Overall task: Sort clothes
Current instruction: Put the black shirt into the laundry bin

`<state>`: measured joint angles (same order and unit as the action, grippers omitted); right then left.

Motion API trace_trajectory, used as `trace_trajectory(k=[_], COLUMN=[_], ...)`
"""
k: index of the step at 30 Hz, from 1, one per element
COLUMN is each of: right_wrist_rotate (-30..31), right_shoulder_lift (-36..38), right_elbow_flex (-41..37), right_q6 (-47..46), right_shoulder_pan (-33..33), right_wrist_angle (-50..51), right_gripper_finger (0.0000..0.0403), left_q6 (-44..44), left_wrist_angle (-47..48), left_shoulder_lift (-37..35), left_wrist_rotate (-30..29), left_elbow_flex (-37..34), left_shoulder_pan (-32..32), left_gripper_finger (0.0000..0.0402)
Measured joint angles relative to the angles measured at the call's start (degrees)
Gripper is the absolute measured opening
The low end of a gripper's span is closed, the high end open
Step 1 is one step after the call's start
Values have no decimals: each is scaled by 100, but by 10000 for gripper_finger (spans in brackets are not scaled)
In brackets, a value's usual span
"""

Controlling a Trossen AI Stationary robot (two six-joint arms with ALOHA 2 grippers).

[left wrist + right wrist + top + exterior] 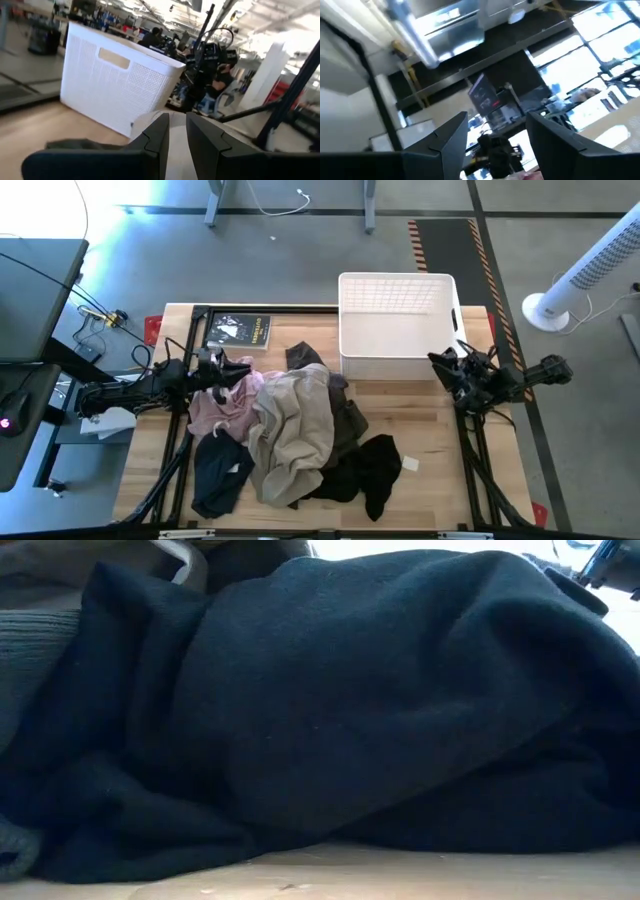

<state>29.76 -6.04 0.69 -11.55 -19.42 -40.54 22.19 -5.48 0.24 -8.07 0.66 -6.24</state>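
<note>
The clothes lie in a heap on the wooden table: pale pink [222,408], beige [295,425], dark olive-brown [347,420], black [368,470] and navy blue [220,478]. A dark garment [350,710] fills the low view. My left gripper [238,370] is at the pink garment's far end, slightly open and empty. My right gripper [440,366] is open and empty beside the white basket's [398,325] near right corner; in its wrist view [495,135] it points up into the room. My left gripper hovers above the pale pink garment's far part [177,145] with nothing between its two fingers [155,145]. The fingers come about level from the table's left, pointing toward the basket. The garment [215,415] lies on the table beside the beige one.
The white lattice basket [115,85] stands at the table's far right. A dark flat book [238,331] lies at the far left. Bare wood shows on the right near side [440,460]. A white fan [590,270] stands on the floor off the table's right.
</note>
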Motion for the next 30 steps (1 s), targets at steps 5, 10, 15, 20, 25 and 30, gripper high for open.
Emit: trace_trajectory(k=[5, 10, 15, 20, 25, 30], right_wrist_rotate=[-1053, -1693, -1811, -1969, -1987, -1995], right_shoulder_lift=[-3, -117, -560, -1319, -2254, -3193], right_elbow_flex=[-2, 0, 0, -2, 276, 1109], right_q6=[-29, -7, 10, -227, -545, 312], right_shoulder_pan=[-1, -2, -2, -14, -268, -589], right_wrist_angle=[-325, -701, -514, -579, -598, -458], right_gripper_finger=[199, 199, 199, 199, 199, 199], left_q6=[348, 321, 326, 322, 416, 613], left_wrist_angle=[9, -37, -37, -48, -121, -280], left_shoulder_lift=[1, 1, 1, 1, 1, 1], left_wrist_rotate=[-3, -392, -517, -613, -581, -571], left_elbow_flex=[1, 1, -1, 1, 1, -1], left_shoulder_pan=[2, 2, -3, 0, 0, 11], left_gripper_finger=[62, 62, 62, 62, 62, 62])
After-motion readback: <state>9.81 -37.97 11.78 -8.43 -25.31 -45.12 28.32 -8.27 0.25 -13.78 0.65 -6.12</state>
